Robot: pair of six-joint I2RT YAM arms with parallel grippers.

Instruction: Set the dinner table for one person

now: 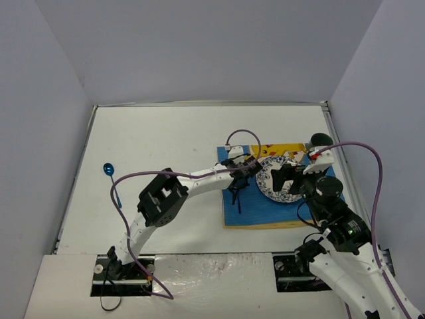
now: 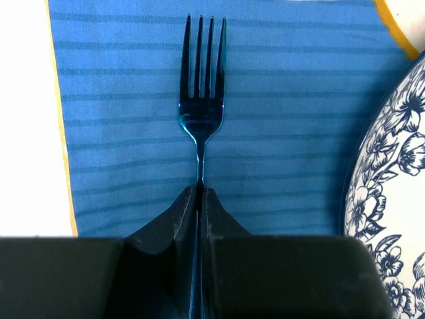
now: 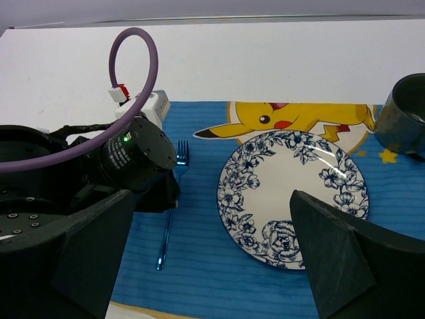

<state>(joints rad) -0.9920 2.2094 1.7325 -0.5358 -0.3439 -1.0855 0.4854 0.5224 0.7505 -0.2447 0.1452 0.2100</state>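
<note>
Left claw (image 2: 200, 194) is clamping one fork (image 2: 201, 119) on one mat (image 2: 119, 133), beside one plate (image 3: 292, 186) and one mug (image 3: 402, 113); my right claw (image 3: 212, 219) is gaping, holding nothing.

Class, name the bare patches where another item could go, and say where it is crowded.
Free: the white table between the blue spoon and the mat, and the strip beyond the mat. Crowded: the mat, with plate, cup, the fork shut in the left hand, and the open right hand above the plate.
</note>
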